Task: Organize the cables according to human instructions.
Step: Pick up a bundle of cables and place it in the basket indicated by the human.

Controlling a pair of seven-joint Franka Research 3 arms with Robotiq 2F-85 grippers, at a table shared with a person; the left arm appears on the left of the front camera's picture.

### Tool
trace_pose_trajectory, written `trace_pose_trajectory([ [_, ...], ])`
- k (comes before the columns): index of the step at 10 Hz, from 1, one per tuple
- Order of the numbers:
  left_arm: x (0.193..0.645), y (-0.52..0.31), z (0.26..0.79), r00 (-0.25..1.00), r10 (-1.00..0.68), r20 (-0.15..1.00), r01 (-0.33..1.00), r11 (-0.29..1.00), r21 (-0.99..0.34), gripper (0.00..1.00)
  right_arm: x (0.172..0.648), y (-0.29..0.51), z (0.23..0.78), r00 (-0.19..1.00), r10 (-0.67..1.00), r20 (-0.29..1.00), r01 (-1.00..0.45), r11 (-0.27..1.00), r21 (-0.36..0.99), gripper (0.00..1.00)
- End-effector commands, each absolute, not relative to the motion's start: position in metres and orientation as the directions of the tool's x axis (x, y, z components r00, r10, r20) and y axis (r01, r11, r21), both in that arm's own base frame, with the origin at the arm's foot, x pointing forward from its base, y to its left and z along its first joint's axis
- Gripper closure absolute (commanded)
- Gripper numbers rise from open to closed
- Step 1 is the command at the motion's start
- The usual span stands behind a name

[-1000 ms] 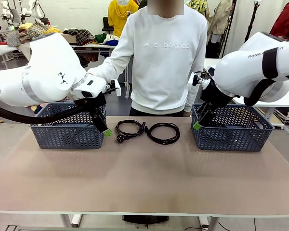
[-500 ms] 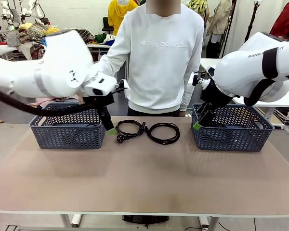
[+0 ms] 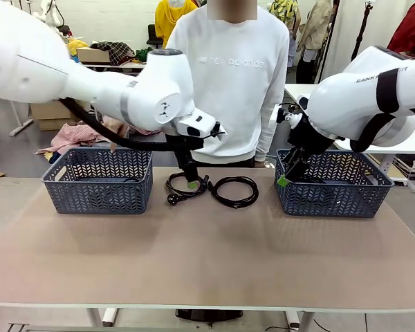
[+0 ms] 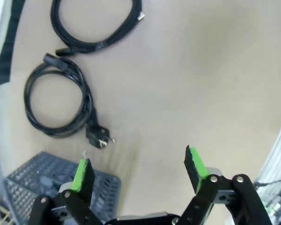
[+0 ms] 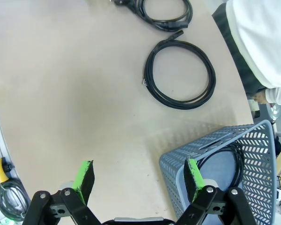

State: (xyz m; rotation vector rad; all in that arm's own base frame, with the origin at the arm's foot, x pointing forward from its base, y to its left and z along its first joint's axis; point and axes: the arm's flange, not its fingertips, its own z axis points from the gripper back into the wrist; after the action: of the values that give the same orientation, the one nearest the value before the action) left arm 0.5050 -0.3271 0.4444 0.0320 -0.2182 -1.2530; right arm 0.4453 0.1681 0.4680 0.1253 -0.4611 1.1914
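Left claw (image 4: 138,161) wide, empty, hovering just short of plug cable (image 4: 87,103). Coil flat, round, plug toward claw. Right claw (image 5: 138,171) wide, well apart. I'd go left.

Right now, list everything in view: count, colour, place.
Cables on table: two, black, coiled; plug-ended cable and second cable side by side between the baskets.
Basket cables: two, black, one inside each basket.
Baskets: two, blue-grey; left basket, right basket, towards the table's ends.
Table: one, tan.
Person: one, white sweatshirt, far side.
Left gripper: black, green pads, open above plug-ended cable.
Right gripper: same colours, open at right basket's rim.
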Motion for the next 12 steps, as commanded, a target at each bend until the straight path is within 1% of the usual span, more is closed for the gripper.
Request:
trace_pose_trajectory([
  [1,0.533,-0.343,0.434,0.326,-0.938,0.115,0.931,0.340,0.131,0.00,0.445,0.169,0.469,0.288,0.865,0.410,-0.915,0.375,-0.149,0.00],
  [4,0.556,-0.351,0.409,0.358,-0.931,0.076,0.927,0.364,0.093,0.00,0.445,0.169,0.469,0.288,0.865,0.410,-0.915,0.375,-0.149,0.00],
  [5,0.559,-0.351,0.403,0.357,-0.930,0.086,0.929,0.363,0.077,0.00,0.445,0.169,0.469,0.288,0.865,0.410,-0.915,0.375,-0.149,0.00],
  [6,0.557,-0.350,0.403,0.337,-0.936,0.099,0.937,0.343,0.057,0.00,0.445,0.169,0.469,0.288,0.865,0.410,-0.915,0.375,-0.149,0.00],
  [7,0.556,-0.349,0.400,0.338,-0.936,0.100,0.935,0.346,0.075,0.00,0.445,0.169,0.469,0.288,0.865,0.410,-0.915,0.375,-0.149,0.00],
  [12,0.556,-0.349,0.400,0.338,-0.936,0.100,0.935,0.346,0.075,0.00,0.445,0.169,0.469,0.288,0.865,0.410,-0.915,0.375,-0.149,0.00],
])
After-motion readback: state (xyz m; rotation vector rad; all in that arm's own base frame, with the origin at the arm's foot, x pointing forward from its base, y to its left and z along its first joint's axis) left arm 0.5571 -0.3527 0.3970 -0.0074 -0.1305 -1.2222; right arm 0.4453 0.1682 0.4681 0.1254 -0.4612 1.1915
